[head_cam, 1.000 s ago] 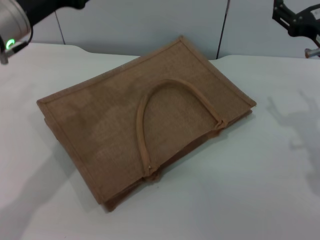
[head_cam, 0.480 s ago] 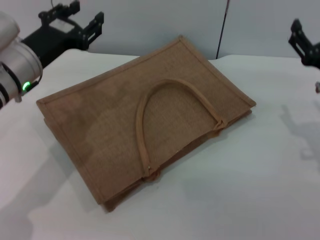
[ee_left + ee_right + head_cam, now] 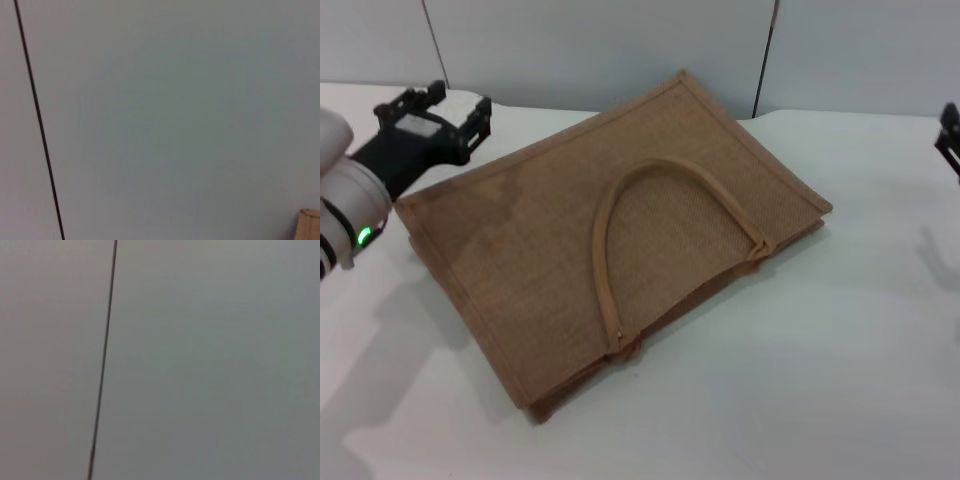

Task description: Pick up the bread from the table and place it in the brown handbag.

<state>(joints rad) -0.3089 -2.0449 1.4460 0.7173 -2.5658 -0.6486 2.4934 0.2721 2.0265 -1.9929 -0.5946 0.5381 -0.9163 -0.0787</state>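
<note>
The white bench (image 3: pixel 840 380) spreads before me. The brown handbag (image 3: pixel 540 250) lies flat across its middle, one looped handle (image 3: pixel 610 215) resting on top. My left gripper (image 3: pixel 432 103) hovers at the bag's far left corner, jaws partly open and empty. My right gripper (image 3: pixel 950 135) barely shows at the right edge; I cannot tell its jaws. The bread is nowhere visible.

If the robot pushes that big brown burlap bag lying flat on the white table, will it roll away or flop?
The flat tan-brown burlap handbag probably won't roll: it lies flat, with no round side. It would likely slide on the smooth white table. Lifted, it may sag, since its looped handle lies limp on top.
</note>
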